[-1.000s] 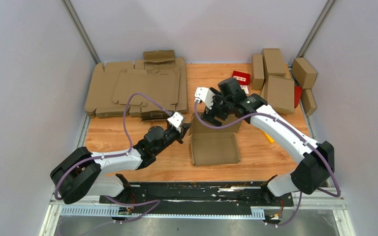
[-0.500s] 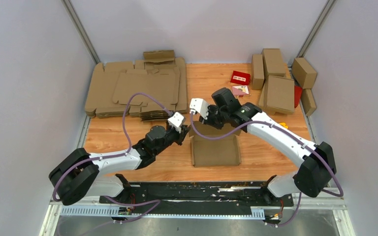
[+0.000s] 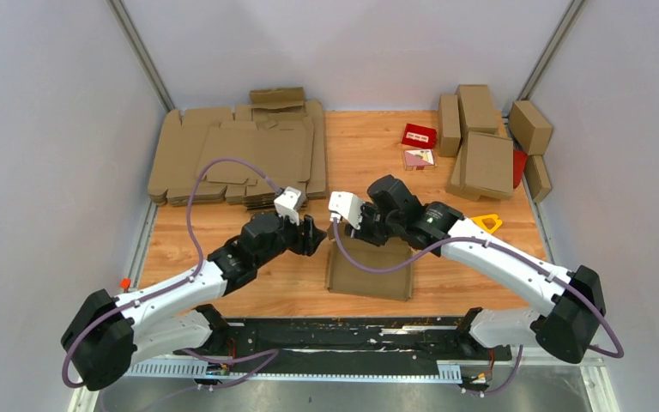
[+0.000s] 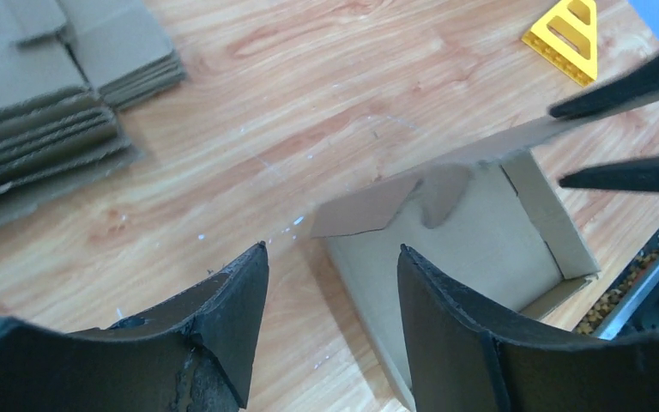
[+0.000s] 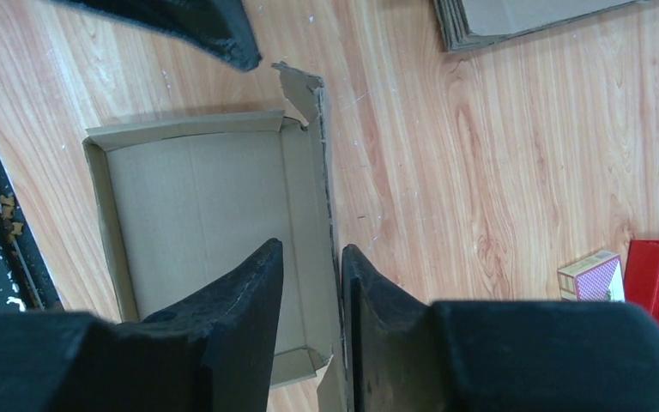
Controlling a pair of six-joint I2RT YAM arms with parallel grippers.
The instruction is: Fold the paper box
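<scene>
Since it's the main thing here: the paper box point(image 3: 371, 270) sits on the wooden table point(image 3: 369, 150) near the front edge, about in the middle between the two arms. It's a shallow open tray, with low side walls standing up and the inside bare. The right wrist view shows a loose corner tab point(image 5: 299, 86) poking out at one end of the tall back wall.

The right gripper point(image 5: 311, 273) is down over that back wall, one finger on the tray side and one on the outside. The jaws are only a little apart. From the left wrist view the cardboard lies along one finger point(image 4: 622, 81) with a gap to the other, so it looks like straddling rather than a real squeeze.

The left gripper point(image 4: 330, 251) hangs well above the table by the tray's left far corner, jaws spread wide and holding nothing.

Further out, a thick stack of flat blanks point(image 3: 240, 159) fills the far left corner. A bunch of folded brown boxes point(image 3: 485, 142) sits far right, with a small red carton point(image 3: 420, 135) next to them. A yellow triangle piece point(image 3: 486, 223) lies on the wood just right of the right arm.
</scene>
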